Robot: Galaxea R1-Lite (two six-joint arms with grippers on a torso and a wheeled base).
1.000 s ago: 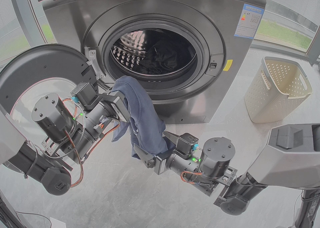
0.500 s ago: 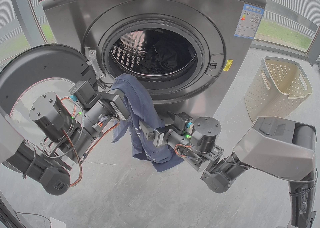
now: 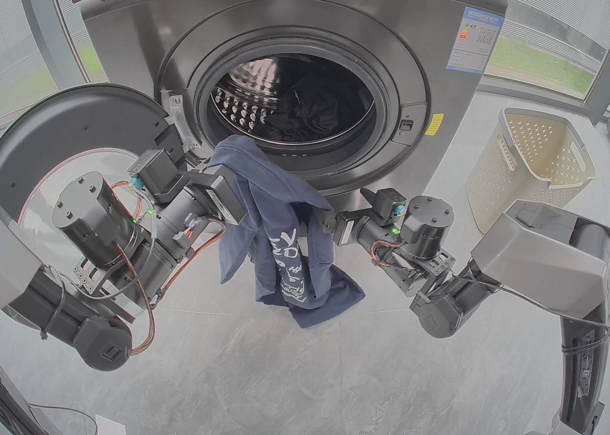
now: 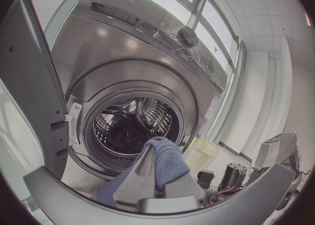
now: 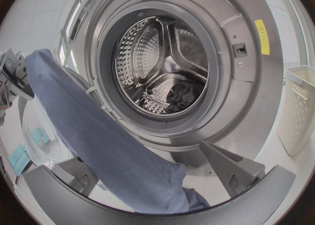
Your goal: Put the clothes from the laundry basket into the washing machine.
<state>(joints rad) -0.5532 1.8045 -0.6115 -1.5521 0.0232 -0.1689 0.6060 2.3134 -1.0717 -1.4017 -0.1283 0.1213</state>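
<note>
A navy T-shirt (image 3: 279, 220) hangs between the two arms over the grey tiled floor (image 3: 286, 379), in front of the washing machine (image 3: 406, 30). The left gripper (image 4: 160, 173) has its jaws clenched on a bunched fold at the top of the shirt, and the left wrist view shows the blue cloth pinched between them and bulging out above. From there the fabric slopes down towards the right gripper (image 5: 157, 146), which sits lower and nearer the machine's front panel. Its jaws are spread apart: in the right wrist view the cloth lies across one finger, while the other finger (image 5: 229, 166) stands bare and clear of the fabric. The rest of the shirt falls below both grippers in loose folds, with a white print (image 3: 289, 268) showing on one panel. Its lowest corner reaches close to the floor, though whether it touches cannot be told. Just behind the left arm, the round door (image 3: 70, 131) of the machine is swung wide open on its hinge. Beyond the shirt the porthole is open, and the held fold is level with its lower rim, just outside it. Inside, the steel drum (image 3: 254, 106) has a heap of dark clothes (image 3: 311, 109) lying at its bottom. To the right of the machine, well apart from both arms, a cream perforated laundry basket (image 3: 534, 169) stands on the floor.
</note>
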